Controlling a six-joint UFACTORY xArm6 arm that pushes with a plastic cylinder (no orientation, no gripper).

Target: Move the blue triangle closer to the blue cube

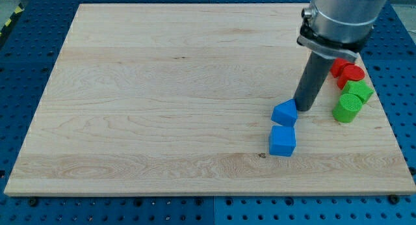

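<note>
The blue triangle (285, 112) lies on the wooden board right of centre. The blue cube (282, 141) sits just below it, the two nearly touching. My tip (303, 108) is at the triangle's right edge, touching or almost touching it. The dark rod rises from there toward the view's top right, under the arm's grey body.
A red block (351, 73) and another red piece (338, 67) sit near the board's right edge. A green block (359, 90) and a green cylinder (347, 108) lie just below them. The wooden board (162, 95) rests on a blue perforated table.
</note>
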